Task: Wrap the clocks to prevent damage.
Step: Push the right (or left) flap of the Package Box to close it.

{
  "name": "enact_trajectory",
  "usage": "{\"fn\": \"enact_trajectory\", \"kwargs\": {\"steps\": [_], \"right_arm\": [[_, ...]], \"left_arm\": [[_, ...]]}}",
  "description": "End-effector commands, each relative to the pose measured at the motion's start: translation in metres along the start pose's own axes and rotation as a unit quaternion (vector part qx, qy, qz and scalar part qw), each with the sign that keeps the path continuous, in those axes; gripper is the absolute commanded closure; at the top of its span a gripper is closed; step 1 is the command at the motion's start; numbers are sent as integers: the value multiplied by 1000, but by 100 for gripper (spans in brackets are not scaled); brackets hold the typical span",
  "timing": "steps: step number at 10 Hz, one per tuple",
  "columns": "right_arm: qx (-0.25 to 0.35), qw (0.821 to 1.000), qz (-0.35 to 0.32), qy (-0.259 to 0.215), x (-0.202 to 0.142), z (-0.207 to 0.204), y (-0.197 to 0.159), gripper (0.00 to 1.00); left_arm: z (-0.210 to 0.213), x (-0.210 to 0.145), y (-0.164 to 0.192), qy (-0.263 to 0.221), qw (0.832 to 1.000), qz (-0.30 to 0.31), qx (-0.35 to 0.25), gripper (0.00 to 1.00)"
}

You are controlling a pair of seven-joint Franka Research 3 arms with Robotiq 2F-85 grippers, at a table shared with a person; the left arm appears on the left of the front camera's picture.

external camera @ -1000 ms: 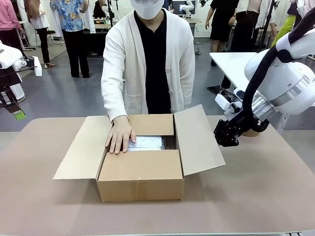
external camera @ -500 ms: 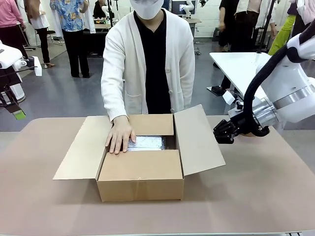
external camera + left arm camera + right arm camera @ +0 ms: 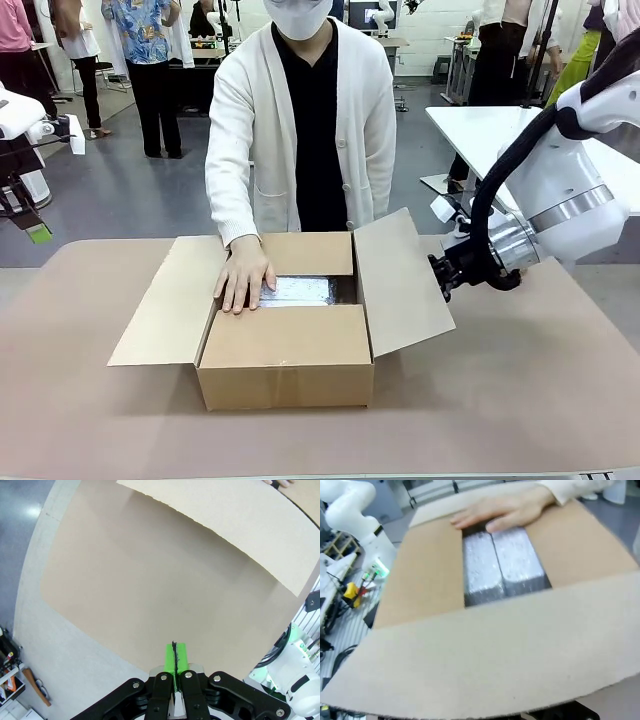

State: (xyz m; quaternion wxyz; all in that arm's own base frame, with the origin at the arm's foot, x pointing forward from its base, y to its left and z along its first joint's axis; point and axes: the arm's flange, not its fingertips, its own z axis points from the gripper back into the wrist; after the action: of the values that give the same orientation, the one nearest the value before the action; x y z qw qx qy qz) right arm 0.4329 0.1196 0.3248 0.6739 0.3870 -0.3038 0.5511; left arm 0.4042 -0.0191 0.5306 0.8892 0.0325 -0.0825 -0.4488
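An open cardboard box sits mid-table, and two bubble-wrapped bundles lie side by side inside it. A person's hand rests on the box's far left edge, partly over the wrap. My right gripper is at the outer edge of the raised right flap. That flap spans the bottom of the right wrist view and hides the fingers. My left gripper hangs shut over bare table, holding nothing, with the box's left flap ahead of it.
The left flap sticks out from the box over the table. Brown tabletop stretches in front of and to the right of the box. The left arm's white body stands to the left of the box. People stand far behind.
My right gripper has moved left, up to the right flap's edge. The flap now stands slightly steeper. The person's hand and the box have stayed put.
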Motion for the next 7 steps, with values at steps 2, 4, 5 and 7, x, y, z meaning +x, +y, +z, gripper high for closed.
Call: {"fn": "enact_trajectory", "kwargs": {"steps": [2, 4, 5, 7], "right_arm": [[7, 999, 27, -46, 5, 2, -4, 99], [12, 998, 33, -55, 15, 0, -3, 99], [20, 998, 34, -56, 17, -4, -1, 99], [34, 997, 48, -58, 31, -20, 2, 99]], "left_arm": [[0, 1, 0, -4, 1000, 10, -1, 100], [0, 1, 0, -4, 1000, 10, -1, 100], [0, 1, 0, -4, 1000, 10, -1, 100], [0, 1, 0, -4, 1000, 10, -1, 100]]}}
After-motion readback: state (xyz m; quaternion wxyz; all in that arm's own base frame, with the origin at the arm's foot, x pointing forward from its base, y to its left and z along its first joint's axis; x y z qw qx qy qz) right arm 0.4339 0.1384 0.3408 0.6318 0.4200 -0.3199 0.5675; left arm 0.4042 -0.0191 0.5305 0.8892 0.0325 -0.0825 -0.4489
